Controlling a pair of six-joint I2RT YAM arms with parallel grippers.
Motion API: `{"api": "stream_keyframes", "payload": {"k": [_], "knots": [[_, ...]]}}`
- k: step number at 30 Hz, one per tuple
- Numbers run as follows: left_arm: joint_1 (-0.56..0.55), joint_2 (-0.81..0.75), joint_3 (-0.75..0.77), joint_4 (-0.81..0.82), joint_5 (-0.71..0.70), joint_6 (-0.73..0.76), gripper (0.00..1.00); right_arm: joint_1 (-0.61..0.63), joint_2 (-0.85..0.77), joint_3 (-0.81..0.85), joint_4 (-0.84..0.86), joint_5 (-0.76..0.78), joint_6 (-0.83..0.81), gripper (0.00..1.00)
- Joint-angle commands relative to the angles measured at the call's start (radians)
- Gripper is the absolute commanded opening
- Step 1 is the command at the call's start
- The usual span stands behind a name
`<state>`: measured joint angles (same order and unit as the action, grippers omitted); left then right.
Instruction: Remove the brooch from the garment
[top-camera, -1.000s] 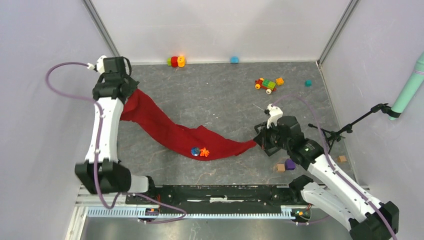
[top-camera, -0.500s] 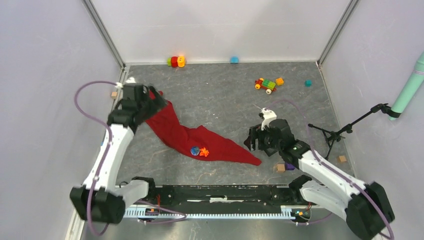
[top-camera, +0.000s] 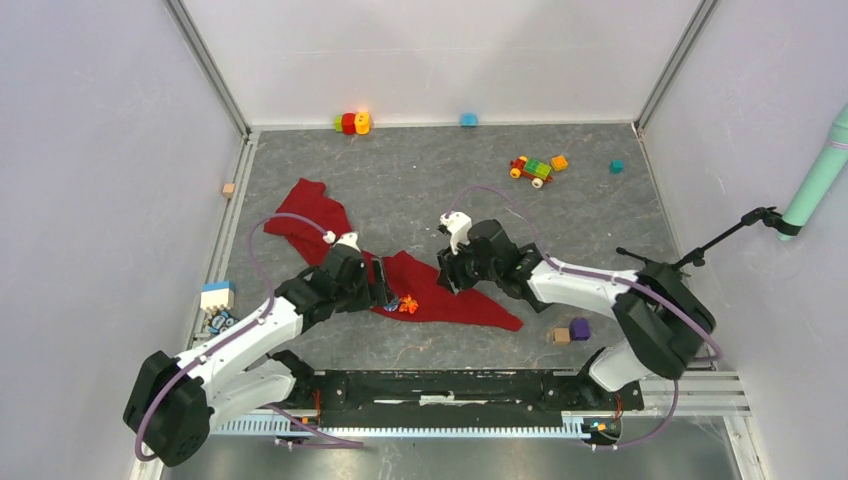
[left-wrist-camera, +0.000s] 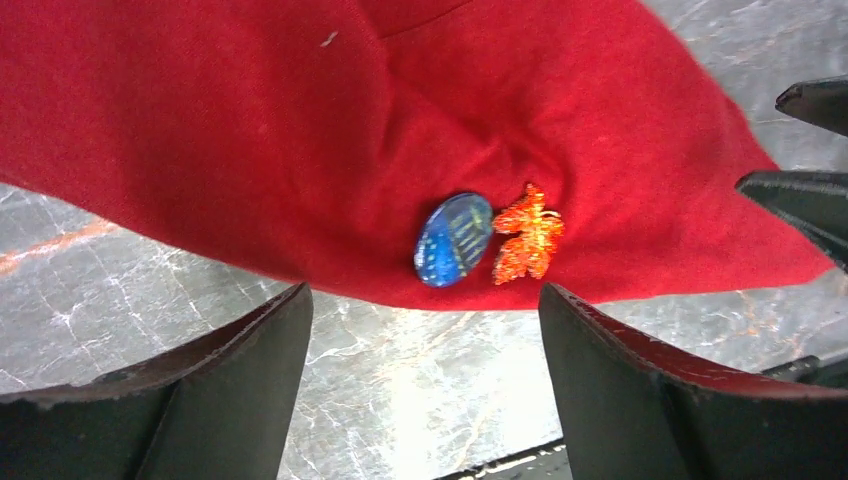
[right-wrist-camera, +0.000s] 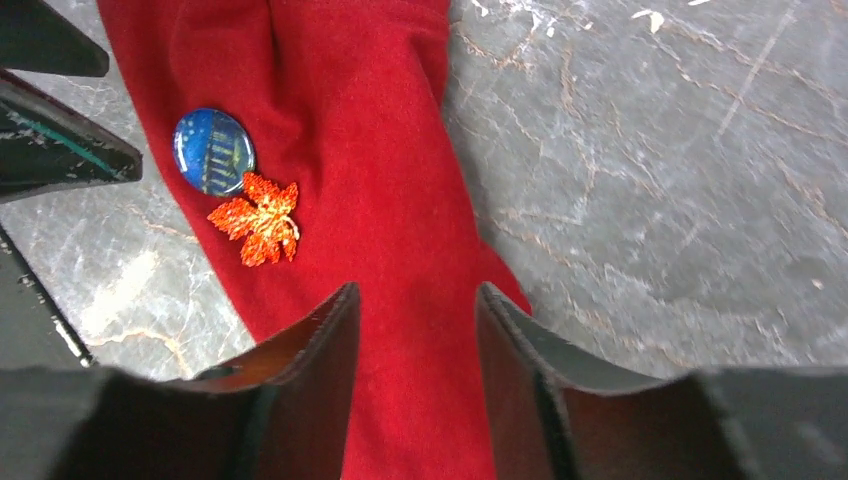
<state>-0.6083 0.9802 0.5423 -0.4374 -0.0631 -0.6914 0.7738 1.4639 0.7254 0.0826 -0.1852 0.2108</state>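
A red garment (top-camera: 315, 215) lies crumpled on the grey marbled floor. Two brooches sit side by side near its front edge: a blue oval brooch (left-wrist-camera: 453, 240) and an orange leaf-shaped brooch (left-wrist-camera: 527, 232). My left gripper (left-wrist-camera: 424, 295) hovers open just left of the pair, with bare floor between its fingers. My right gripper (right-wrist-camera: 418, 295) is open over the garment's right part (right-wrist-camera: 370, 150), and the blue brooch (right-wrist-camera: 213, 150) and orange leaf brooch (right-wrist-camera: 257, 218) lie ahead to its left. From above, the left gripper (top-camera: 383, 287) and right gripper (top-camera: 447, 277) flank the orange leaf brooch (top-camera: 408, 305).
A toy car (top-camera: 531, 169), red and yellow blocks (top-camera: 351, 123), a blue piece (top-camera: 468, 119) and a teal cube (top-camera: 617, 166) lie near the back wall. A purple cube (top-camera: 580, 328) and a wooden cube (top-camera: 561, 336) sit front right. A blue-white block (top-camera: 217, 297) rests at the left rail.
Both grippers let go of the garment's ends, opened and swung inward to the brooches. The stretched garment dropped and now lies slack on the floor.
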Motion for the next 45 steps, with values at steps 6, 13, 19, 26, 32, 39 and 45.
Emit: {"api": "stream_keyframes", "payload": {"k": [6,13,19,26,32,39,45], "knots": [[-0.002,-0.043,-0.063,0.090,-0.077,-0.056,0.84,0.017,0.184,0.097,0.105,-0.013,-0.042,0.23],[0.029,-0.005,-0.069,0.061,-0.185,-0.094,0.81,0.017,0.098,0.056,0.104,0.123,-0.046,0.00],[0.062,0.030,-0.056,0.020,-0.259,-0.156,0.74,0.017,0.044,0.036,0.078,0.175,-0.032,0.00],[0.111,0.100,-0.070,0.157,-0.168,-0.103,0.69,0.001,-0.199,-0.105,0.058,0.321,0.036,0.00],[0.184,0.332,0.035,0.232,-0.121,-0.039,0.65,0.040,-0.450,-0.288,0.098,0.192,0.067,0.00],[0.229,0.624,0.307,0.145,-0.168,-0.004,0.71,0.045,-0.729,-0.440,0.088,0.171,0.155,0.00],[0.154,0.667,0.423,0.083,-0.085,0.101,0.80,0.045,-0.727,-0.446,-0.003,0.262,0.162,0.00]]}}
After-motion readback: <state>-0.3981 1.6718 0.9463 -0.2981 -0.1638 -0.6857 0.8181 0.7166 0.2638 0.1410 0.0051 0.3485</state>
